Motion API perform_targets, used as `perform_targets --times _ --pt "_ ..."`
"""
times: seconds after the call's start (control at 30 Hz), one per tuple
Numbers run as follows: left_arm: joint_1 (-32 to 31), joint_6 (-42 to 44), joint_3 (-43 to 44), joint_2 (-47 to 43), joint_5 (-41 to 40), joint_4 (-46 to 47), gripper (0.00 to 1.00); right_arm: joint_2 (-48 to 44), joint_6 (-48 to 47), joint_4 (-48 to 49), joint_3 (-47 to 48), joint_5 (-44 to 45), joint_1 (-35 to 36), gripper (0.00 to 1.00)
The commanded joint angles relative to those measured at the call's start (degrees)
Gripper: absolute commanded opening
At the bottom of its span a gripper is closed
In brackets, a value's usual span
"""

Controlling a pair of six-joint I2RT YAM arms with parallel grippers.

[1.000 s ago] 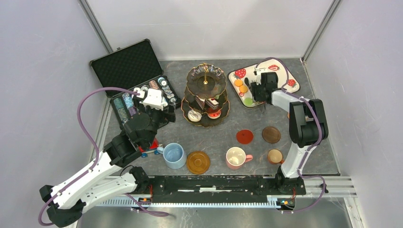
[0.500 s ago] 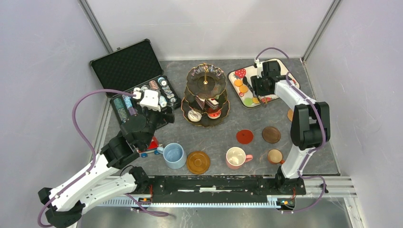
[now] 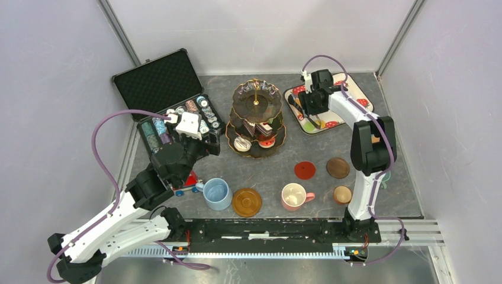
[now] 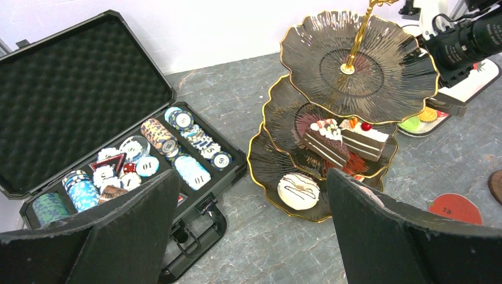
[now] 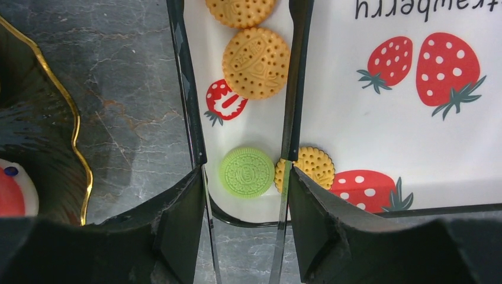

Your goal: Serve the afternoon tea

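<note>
Jaws half-parted and holding tongs, the right gripper (image 3: 301, 105) hangs over the strawberry tray (image 3: 355, 94) at the tabletop's far right, beside the three-tier stand (image 3: 256, 118). Left gripper (image 4: 251, 236) gapes wide, facing scalloped gold-rimmed plates and a glazed donut (image 4: 299, 190). Wrist view: green biscuit (image 5: 247, 172), round and embossed, sits squarely between the right jaws.

- The right claw (image 5: 243, 177) hangs over a white strawberry-print tray (image 5: 391, 136), its fingers (image 5: 183, 89) apart.
- A green biscuit (image 5: 247, 172) lies between the fingers, which grip tongs.
- Orange biscuits lie nearby: one (image 5: 256, 63) between the fingers, another (image 5: 308, 165) under the right finger.
- The gold-rimmed stand (image 5: 35, 118) sits left on the grey surface (image 5: 130, 89).
</note>
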Motion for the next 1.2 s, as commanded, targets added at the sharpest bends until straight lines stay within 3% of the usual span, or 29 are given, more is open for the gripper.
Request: perform_targets --times 0.0,0.27,0.43,0.83,1.17 --pt "0.18 -2.20 1.12 -0.57 -0.41 0.74 0.99 1.61 -0.52 -1.19 3.31 2.22 0.39 0.56" --pt "0.18 -2.37 1.19 -0.23 0.31 0.69 0.99 1.97 -0.83 -1.18 2.61 4.38 0.56 0.50" --pt "0.18 -2.32 1.15 -0.45 -0.10 0.55 0.99 1.32 -1.39 -1.37 0.99 5.35 0.99 0.54" --pt "0.18 -1.93 1.10 -0.99 -0.95 0.64 0.99 3.99 -2.81 -4.90 4.06 10.31 3.80 0.55" --pt "0.18 -1.93 1.04 -1.17 -0.80 0.73 0.99 5.57 -3.05 -6.40 7.12 13.29 3.96 0.41"
